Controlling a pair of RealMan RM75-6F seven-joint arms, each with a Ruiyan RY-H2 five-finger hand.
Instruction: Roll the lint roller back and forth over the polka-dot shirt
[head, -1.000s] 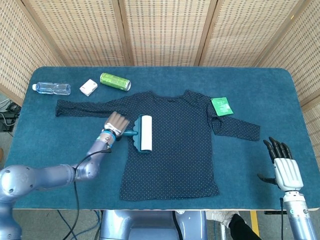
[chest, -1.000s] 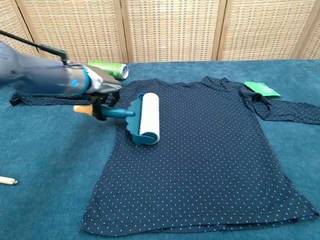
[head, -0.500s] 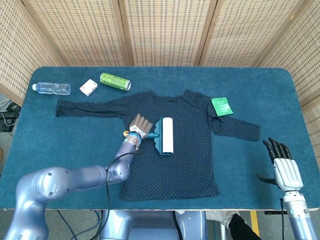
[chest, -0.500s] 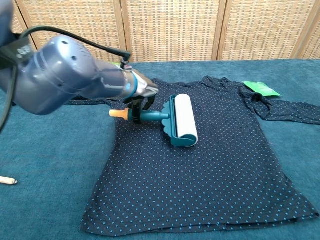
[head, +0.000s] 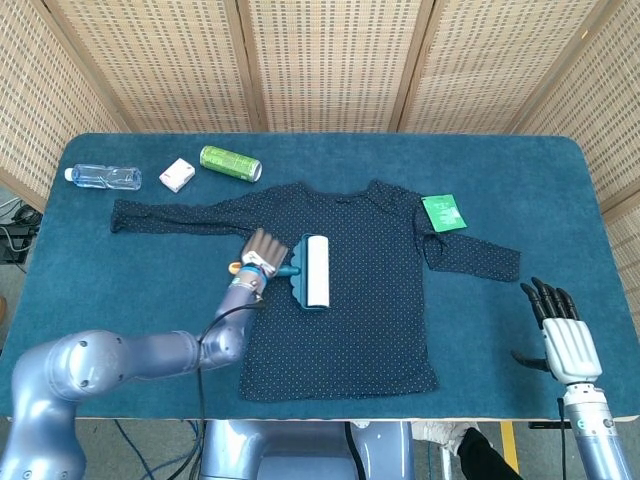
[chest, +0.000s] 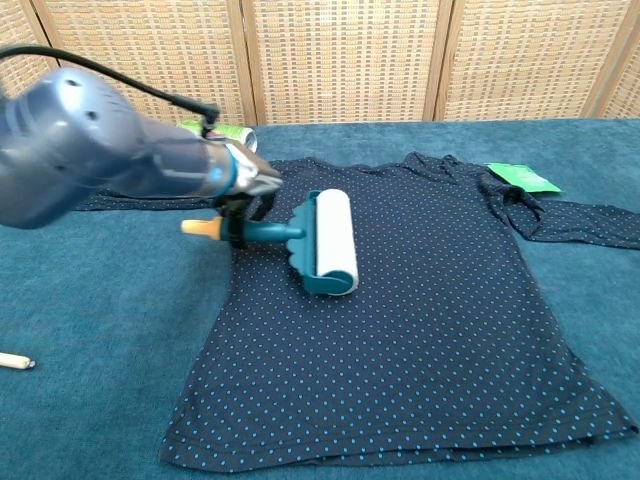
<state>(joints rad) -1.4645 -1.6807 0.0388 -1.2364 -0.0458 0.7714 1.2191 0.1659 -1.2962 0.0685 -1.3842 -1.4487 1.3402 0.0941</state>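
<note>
On the shirt (head: 345, 290), mid-worktop, the left hand (head: 260, 250) has its fingers wrapped round the roller (head: 316, 270) handle; rolling looks underway, the right half unrolled.

Left robot hand (chest: 243, 187) gripping lint roller (chest: 322, 243) handle, roller apparently resting on polka-dot shirt (chest: 420, 330)
</note>
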